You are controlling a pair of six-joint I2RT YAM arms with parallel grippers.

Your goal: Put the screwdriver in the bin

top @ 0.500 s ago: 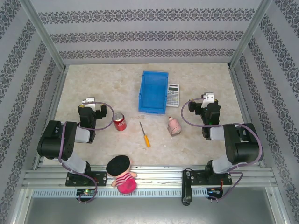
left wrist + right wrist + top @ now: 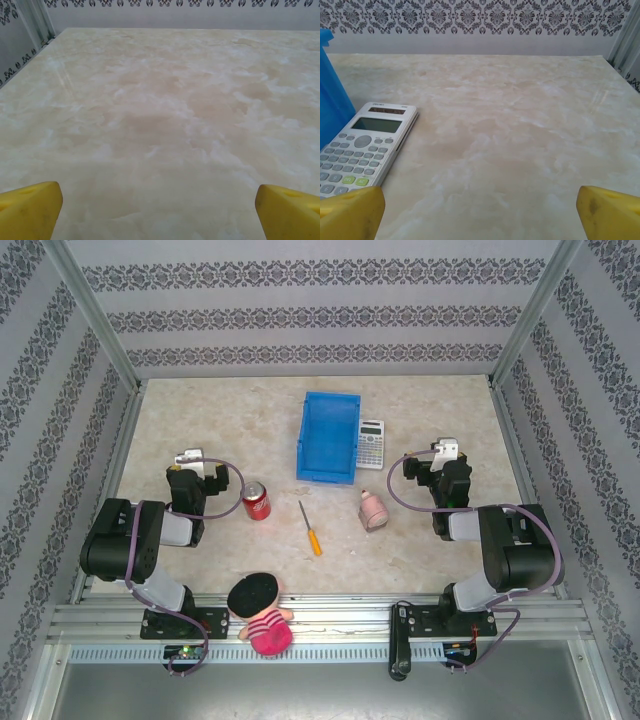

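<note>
The screwdriver [image 2: 310, 529] lies flat near the middle of the table, orange-yellow handle toward the front, thin shaft pointing back. The blue bin [image 2: 328, 437] stands behind it, open top and nothing inside; its blue wall [image 2: 329, 100] edges the right wrist view. My left gripper [image 2: 190, 462] rests at the left, folded back over its arm, open with bare marble between its yellow fingertips [image 2: 30, 210]. My right gripper [image 2: 443, 454] rests at the right, open too, its yellow fingertips [image 2: 350, 212] wide apart over bare table.
A red soda can [image 2: 257, 501] stands left of the screwdriver and a small pink object [image 2: 373, 510] lies to its right. A grey calculator [image 2: 371, 443] lies against the bin's right side, calculator [image 2: 362, 147]. A doll with a black hat [image 2: 262, 612] sits on the front rail.
</note>
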